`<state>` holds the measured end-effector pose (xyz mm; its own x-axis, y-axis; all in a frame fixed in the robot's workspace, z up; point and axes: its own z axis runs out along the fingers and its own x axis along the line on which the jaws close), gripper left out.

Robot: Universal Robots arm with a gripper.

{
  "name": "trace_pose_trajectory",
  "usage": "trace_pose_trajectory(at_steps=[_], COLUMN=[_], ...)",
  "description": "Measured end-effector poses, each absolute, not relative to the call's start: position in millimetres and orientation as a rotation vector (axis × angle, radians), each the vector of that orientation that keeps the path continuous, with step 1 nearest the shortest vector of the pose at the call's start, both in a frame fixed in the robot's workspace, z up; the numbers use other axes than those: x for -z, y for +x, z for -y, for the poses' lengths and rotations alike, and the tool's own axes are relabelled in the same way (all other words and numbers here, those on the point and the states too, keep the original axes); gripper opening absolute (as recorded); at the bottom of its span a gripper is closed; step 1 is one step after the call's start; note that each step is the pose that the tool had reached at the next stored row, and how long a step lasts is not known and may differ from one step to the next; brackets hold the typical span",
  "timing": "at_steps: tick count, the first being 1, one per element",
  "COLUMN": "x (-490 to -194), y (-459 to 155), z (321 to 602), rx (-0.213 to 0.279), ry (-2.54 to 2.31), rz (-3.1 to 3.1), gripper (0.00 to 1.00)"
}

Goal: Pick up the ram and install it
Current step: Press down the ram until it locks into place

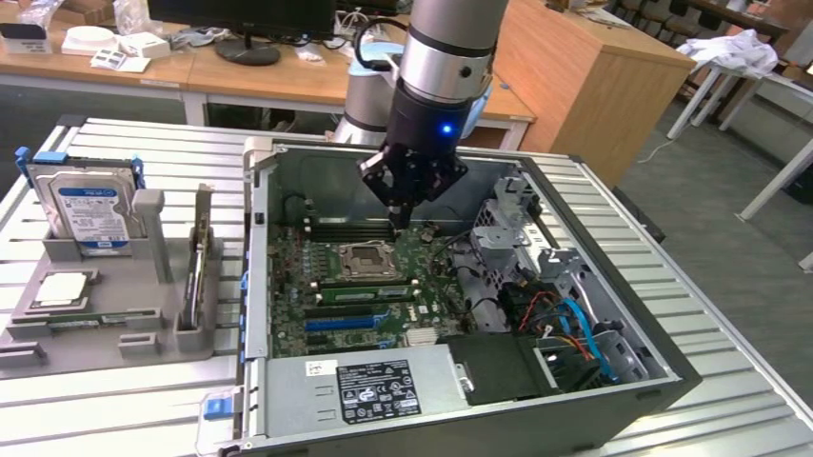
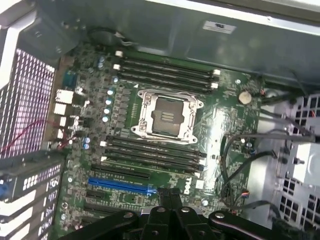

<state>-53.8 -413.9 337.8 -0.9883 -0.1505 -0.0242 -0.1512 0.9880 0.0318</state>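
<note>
The ram (image 1: 197, 265) is a long thin stick standing on its edge in the grey holder (image 1: 152, 286), on the exterior view's left, outside the computer case. My gripper (image 1: 399, 219) hangs inside the open case (image 1: 597, 286), far from that stick, with its tip just above the motherboard (image 1: 432, 286) near the black memory slots (image 1: 349, 229) beside the processor socket (image 1: 367, 260). In the wrist view the black fingers (image 2: 169, 196) are pressed together with nothing between them, above the blue expansion slot (image 2: 119, 185). Only the bank of black slots (image 2: 152, 155) farther from the blue slot looks empty.
A blue-labelled hard drive (image 1: 89, 211) stands upright in the holder, and a square silver processor (image 1: 64, 290) lies in front of it. Cables (image 1: 572, 324), a drive cage (image 1: 515, 224) and the power supply (image 1: 368, 386) crowd the case's other sides.
</note>
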Motion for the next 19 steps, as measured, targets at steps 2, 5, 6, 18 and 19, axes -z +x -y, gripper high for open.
trace_pose_trajectory(at_steps=[2,5,6,18,19], x=[-337.8,-337.8,-337.8,-337.8,-337.8], y=[-53.8,-53.8,-53.8,-54.9,-55.0], z=[413.9,413.9,413.9,413.8,413.8], rx=[-0.052,-0.052,-0.052,-0.051,-0.051], ry=[-0.205,-0.201,-0.201,-0.144,-0.139], rz=[-3.112,-3.113,-3.113,-3.115,-3.116], gripper=[0.11,0.11,0.11,0.11,0.11])
